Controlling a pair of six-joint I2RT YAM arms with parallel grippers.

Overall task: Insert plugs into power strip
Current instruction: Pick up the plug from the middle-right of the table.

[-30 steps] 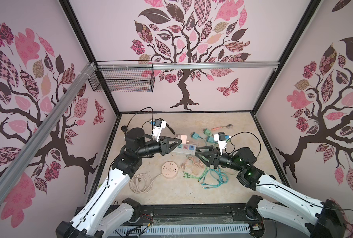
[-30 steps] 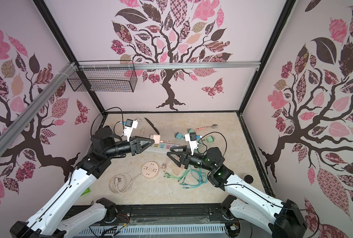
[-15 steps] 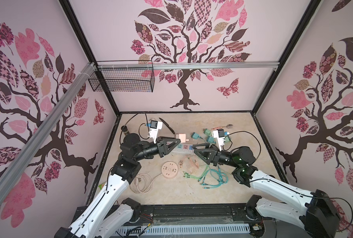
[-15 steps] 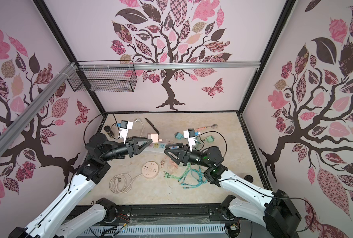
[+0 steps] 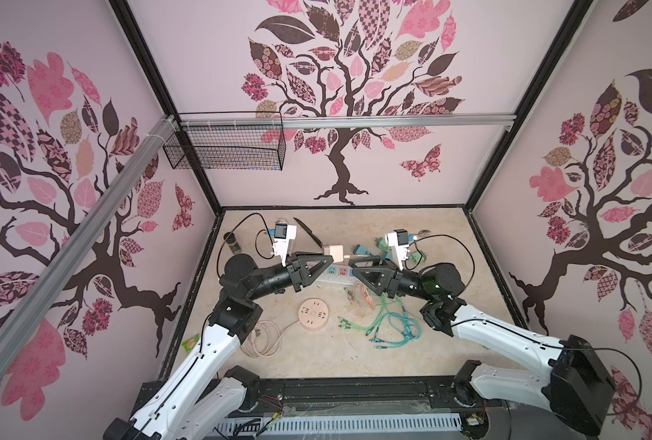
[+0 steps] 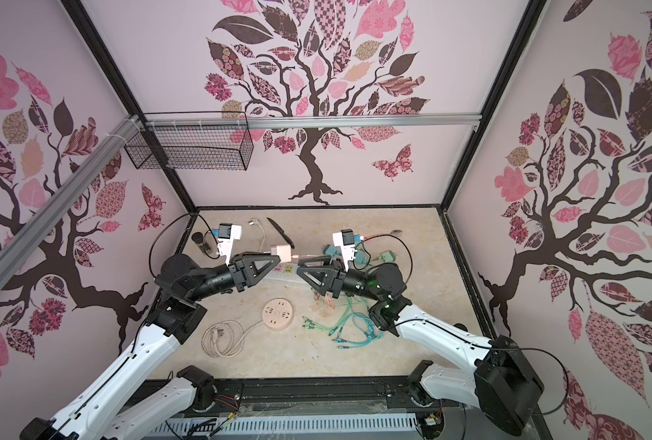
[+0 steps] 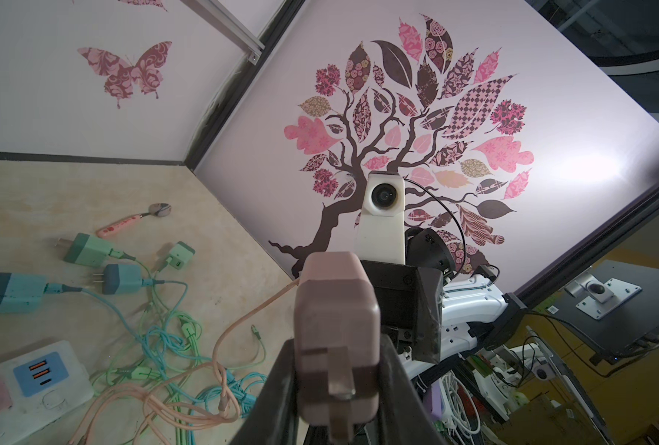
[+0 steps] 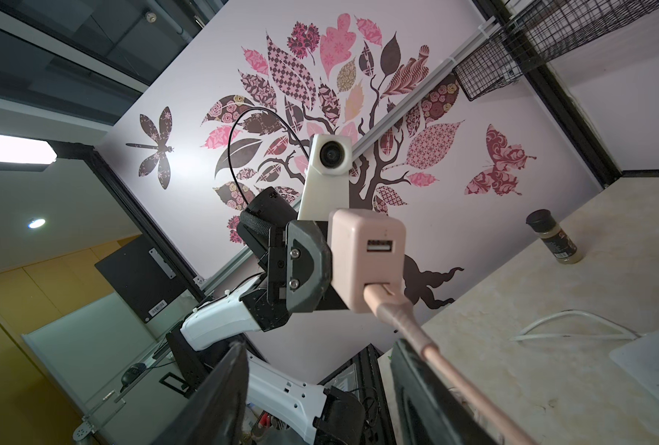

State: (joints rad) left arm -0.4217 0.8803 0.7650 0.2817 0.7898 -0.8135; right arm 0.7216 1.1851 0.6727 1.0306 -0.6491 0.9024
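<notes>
While the left gripper [image 5: 326,261] is clenched on the pink plug [image 5: 333,252], the plug hangs raised over the strip [image 5: 336,272], which lies mid tabletop [image 5: 317,362]. Prongs point back at the left wrist camera. Pink cable [image 8: 435,354] runs right from the plug, outside the right gripper's [image 5: 353,266] spread jaws, released, not pinching it. Four other plugs [image 7: 122,278], teal and green, lie just beyond the right end of the strip. Their cables [image 5: 389,324] tangle near right.

Black triangular-fingered left gripper [image 5: 327,260], mid-frame in both top views, clamped on peach-pink boxy plastic charger adapter [image 5: 334,252], held raised. Black right gripper [image 5: 354,268] opposite, jaws apart. White-shelled left arm [image 5: 210,343] and right arm [image 5: 499,335] elbow-bent.
</notes>
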